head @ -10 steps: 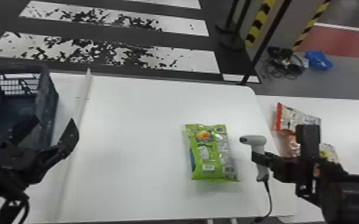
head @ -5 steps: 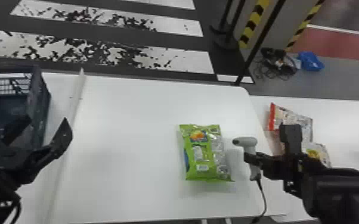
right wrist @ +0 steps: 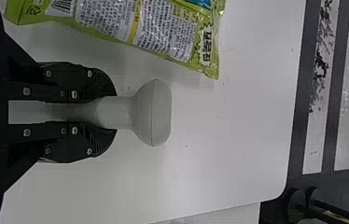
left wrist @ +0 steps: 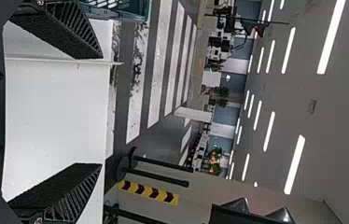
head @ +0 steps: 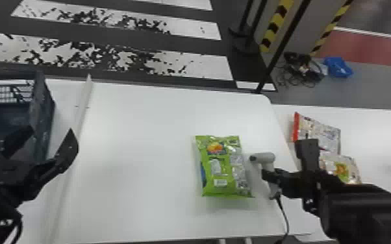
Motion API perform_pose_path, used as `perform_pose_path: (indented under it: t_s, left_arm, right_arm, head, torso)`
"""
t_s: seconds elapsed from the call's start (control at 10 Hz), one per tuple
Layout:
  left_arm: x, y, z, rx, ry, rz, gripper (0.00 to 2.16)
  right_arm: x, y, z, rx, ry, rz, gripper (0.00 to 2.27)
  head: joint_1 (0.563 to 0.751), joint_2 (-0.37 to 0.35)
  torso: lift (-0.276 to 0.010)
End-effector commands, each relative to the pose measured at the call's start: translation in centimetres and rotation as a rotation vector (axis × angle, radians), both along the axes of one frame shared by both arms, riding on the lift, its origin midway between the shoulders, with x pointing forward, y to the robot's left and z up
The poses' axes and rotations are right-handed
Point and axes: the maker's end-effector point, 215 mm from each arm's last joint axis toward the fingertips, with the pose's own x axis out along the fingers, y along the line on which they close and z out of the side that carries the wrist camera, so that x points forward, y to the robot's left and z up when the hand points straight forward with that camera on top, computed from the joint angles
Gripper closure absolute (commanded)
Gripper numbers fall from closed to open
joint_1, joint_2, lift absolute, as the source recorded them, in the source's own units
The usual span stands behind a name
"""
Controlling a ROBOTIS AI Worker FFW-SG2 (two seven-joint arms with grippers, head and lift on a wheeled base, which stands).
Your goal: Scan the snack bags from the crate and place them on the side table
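Beside the green bag [head: 222, 168] on the bench [head: 139, 162], the right tool [head: 271, 178] grips a scanner [head: 264, 158]; near the crate [head: 43, 110], the left tool [head: 51, 133] gapes wide.

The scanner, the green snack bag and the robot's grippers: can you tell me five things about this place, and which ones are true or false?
1. The right gripper holds the scanner. True.
2. Both grippers are shut on something. False: the left gripper is open, with nothing between its fingers.
3. A green snack bag lies on the white table. True.
4. The big box is on the robot's right. False: the crate is on its left.
5. More snack bags lie on the side table. True.
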Motion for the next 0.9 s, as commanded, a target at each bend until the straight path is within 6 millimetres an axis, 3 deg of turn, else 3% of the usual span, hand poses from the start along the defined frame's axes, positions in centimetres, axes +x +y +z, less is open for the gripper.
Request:
perform_pose_path:
  t_s: [0.0,0.1,0.2,0.3,0.6,0.8]
  left_arm:
    - [0.0,0.0,0.1,0.0,-0.002,0.0,0.04]
    - [0.0,0.0,0.0,0.0,0.001,-0.001,0.04]
    - [0.0,0.0,0.0,0.0,0.001,-0.001,0.04]
    - [0.0,0.0,0.2,0.0,-0.003,0.0,0.04]
    - [-0.1,-0.1,0.2,-0.001,-0.003,-0.002,0.04]
    - [-0.1,-0.1,0.2,-0.001,-0.002,-0.003,0.04]
  right_arm:
    - [0.1,0.1,-0.1,-0.001,-0.002,0.003,2.04]
    - [-0.1,0.2,-0.3,0.003,0.003,0.003,1.54]
    - [-0.1,0.2,-0.3,0.003,0.001,0.003,0.52]
    - [-0.1,-0.1,0.0,-0.009,-0.005,-0.005,0.01]
    - [-0.4,-0.3,3.5,0.005,-0.077,-0.014,0.05]
    - [-1.5,1.5,5.5,0.064,-0.094,0.005,0.06]
  head:
    - [0.695,-0.211]
    - [0.695,-0.211]
    - [0.695,-0.211]
    - [0.695,-0.209]
    - [0.695,-0.217]
    - [0.695,-0.215]
  torso:
    - [-0.05]
    - [-0.05]
    - [-0.05]
    - [-0.05]
    - [-0.05]
    - [-0.05]
